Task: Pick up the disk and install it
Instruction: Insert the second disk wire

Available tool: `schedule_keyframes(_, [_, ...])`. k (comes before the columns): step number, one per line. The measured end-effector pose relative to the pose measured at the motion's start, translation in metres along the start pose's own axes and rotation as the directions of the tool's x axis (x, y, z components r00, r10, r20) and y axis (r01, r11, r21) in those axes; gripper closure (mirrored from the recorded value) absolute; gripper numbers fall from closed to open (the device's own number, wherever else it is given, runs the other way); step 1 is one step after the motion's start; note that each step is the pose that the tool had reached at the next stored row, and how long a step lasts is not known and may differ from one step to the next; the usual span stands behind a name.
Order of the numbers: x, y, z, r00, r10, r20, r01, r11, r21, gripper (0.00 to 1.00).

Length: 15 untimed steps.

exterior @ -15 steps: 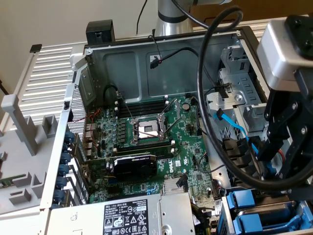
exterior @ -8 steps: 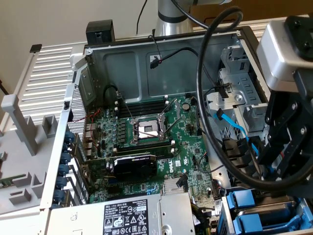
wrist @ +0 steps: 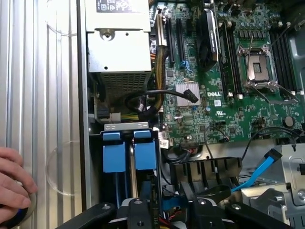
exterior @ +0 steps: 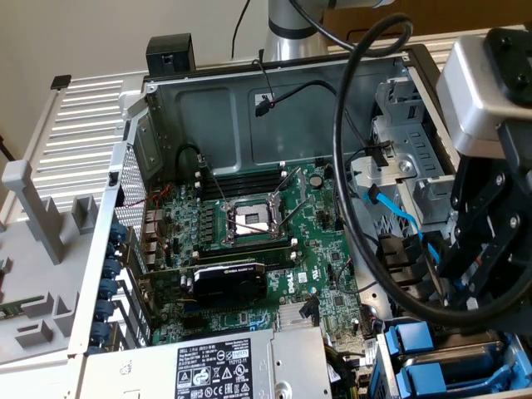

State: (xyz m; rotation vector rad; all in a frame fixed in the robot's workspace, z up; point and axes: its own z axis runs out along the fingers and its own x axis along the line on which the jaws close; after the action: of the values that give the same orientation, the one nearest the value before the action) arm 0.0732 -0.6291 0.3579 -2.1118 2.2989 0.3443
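Two bright blue disk carriers (wrist: 114, 151) (wrist: 145, 150) sit side by side in the drive bay at a corner of the open computer case. A thin metal edge shows between them. Which one holds the disk of the task I cannot tell. In the exterior view the same blue carriers (exterior: 413, 342) lie at the lower right. My gripper (exterior: 465, 291), black under a grey housing, hangs right above that bay. In the wrist view the gripper's (wrist: 171, 217) black linkage sits just beside the carriers' ends.
The silver power-supply box (wrist: 124, 52) (exterior: 216, 366) lies next to the bay. The green motherboard (exterior: 249, 241) covers the case floor. A blue flat cable (wrist: 267, 162) and a thick black cable loop (exterior: 349, 166) run close to the gripper. A person's hand (wrist: 12, 191) rests outside the case wall.
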Motion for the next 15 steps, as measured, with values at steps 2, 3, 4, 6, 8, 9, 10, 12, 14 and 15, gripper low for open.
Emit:
schedule_keyframes(2, [0.0004, 0.0, 0.0, 1.0, 0.002, 0.0022, -0.002, 1.0, -0.0001, 0.71])
schedule_keyframes(3, [0.0007, 0.0, -0.0001, 1.0, 0.003, 0.0035, -0.003, 1.0, -0.0002, 0.78])
schedule_keyframes(4, [0.001, -0.0001, -0.0001, 1.0, 0.005, 0.005, -0.005, 1.0, -0.0004, 0.83])
schedule_keyframes(6, [0.0017, -0.0001, -0.0003, 0.9999, 0.007, 0.0079, -0.007, 1.0, -0.001, 0.84])
schedule_keyframes(8, [0.0021, -0.0001, -0.0004, 0.9999, 0.009, 0.0109, -0.009, 1.0, -0.0014, 0.84])
schedule_keyframes(9, [0.002, -0.0001, -0.0004, 0.9999, 0.01, 0.0115, -0.01, 1.0, -0.0014, 0.84])
schedule_keyframes(10, [0.002, -0.0001, -0.0005, 0.9999, 0.01, 0.0118, -0.01, 0.9999, -0.0014, 0.84])
schedule_keyframes(12, [0.0019, 0.0, -0.0014, 0.9999, 0.011, 0.0117, -0.011, 0.9999, -0.0013, 0.84])
schedule_keyframes(14, [0.0003, 0.0003, -0.0027, 0.9999, 0.011, 0.0092, -0.011, 0.9999, -0.001, 0.84])
schedule_keyframes(15, [-0.0008, 0.0009, -0.0036, 0.9999, 0.011, 0.0058, -0.011, 0.9999, -0.0006, 0.84])
